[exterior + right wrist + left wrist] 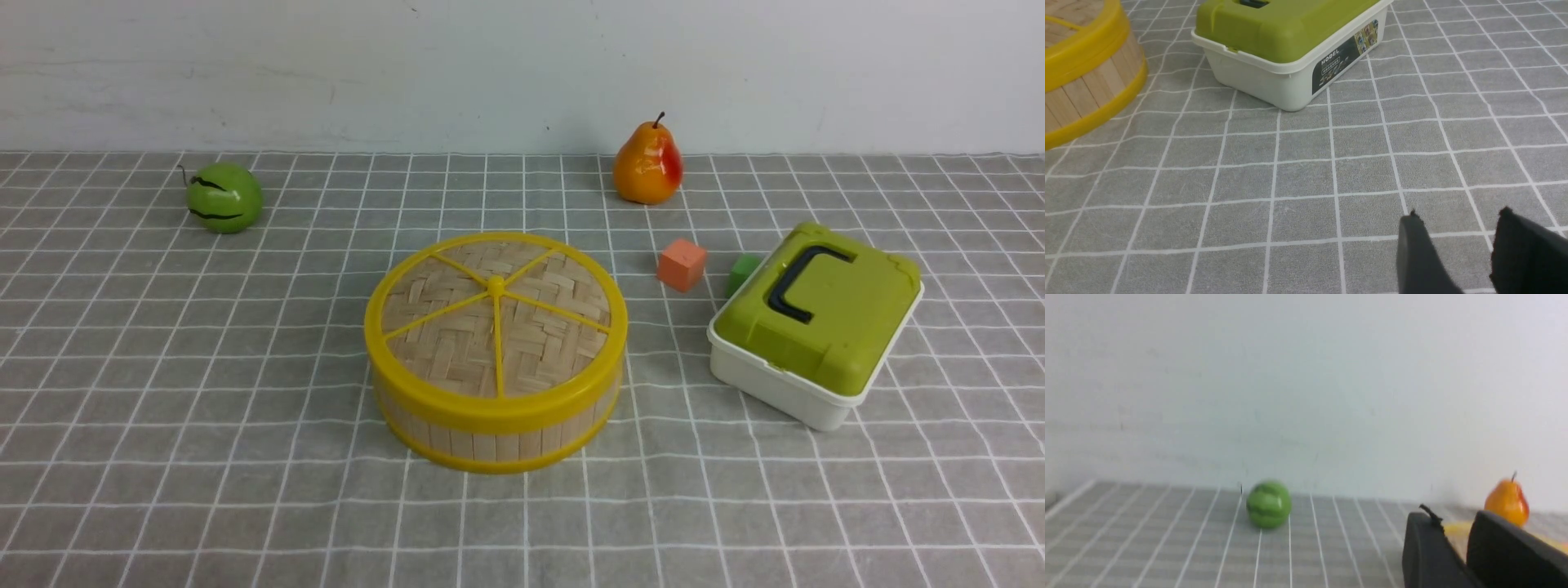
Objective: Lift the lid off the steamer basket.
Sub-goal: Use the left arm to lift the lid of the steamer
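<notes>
The lid [457,343], woven pale bamboo with a yellow rim and yellow spokes meeting at a central knob, sits closed on the steamer basket [490,445] in the middle of the table. Neither gripper shows in the front view. In the right wrist view the basket's slat wall [1086,94] and the lid's rim [1081,53] are far from my right gripper [1459,216], which is open and empty well above the cloth. My left gripper [1453,522] has a narrow gap between its fingers and is empty. A blurred strip of yellow rim [1553,544] lies beyond it.
A white box with a green lid [816,322] stands right of the basket, and it also shows in the right wrist view [1290,36]. An orange cube [682,265] and a green cube [741,272] lie behind it. A pear [649,163] and a green striped ball [224,198] stand near the back wall.
</notes>
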Controlling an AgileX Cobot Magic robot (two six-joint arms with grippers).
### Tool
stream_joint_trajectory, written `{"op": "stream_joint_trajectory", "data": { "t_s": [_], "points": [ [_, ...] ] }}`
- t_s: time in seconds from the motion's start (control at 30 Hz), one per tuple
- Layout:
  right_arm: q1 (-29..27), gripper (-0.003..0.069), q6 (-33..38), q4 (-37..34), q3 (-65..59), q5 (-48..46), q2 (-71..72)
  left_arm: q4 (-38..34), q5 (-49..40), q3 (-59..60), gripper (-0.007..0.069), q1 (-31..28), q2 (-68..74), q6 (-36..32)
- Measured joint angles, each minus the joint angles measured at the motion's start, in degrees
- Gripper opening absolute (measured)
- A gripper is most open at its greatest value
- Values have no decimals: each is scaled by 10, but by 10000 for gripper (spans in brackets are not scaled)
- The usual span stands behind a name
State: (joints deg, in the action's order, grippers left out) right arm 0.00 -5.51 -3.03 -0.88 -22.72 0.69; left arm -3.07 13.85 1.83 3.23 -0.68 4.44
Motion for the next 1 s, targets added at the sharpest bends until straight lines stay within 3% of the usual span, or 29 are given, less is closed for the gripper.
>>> {"op": "stream_joint_trajectory", "data": {
  "t_s": [0.23,0.37,0.47,0.57,0.77,0.87,1.0],
  "points": [
    [0,242,0,0,0,0,0,-11,165,0,159,0,0,50],
    [0,242,0,0,0,0,0,-39,179,-19,155,0,0,100],
    [0,242,0,0,0,0,0,-81,82,-109,94,0,2,107],
    [0,242,0,0,0,0,0,-99,-21,-234,-13,0,52,59],
    [0,242,0,0,0,0,0,-101,-95,-432,-13,0,244,-26],
    [0,242,0,0,0,0,0,-101,-129,-515,-13,0,343,-38],
    [0,242,0,0,0,0,0,-101,-240,-630,-13,0,473,-44]
  ]
}}
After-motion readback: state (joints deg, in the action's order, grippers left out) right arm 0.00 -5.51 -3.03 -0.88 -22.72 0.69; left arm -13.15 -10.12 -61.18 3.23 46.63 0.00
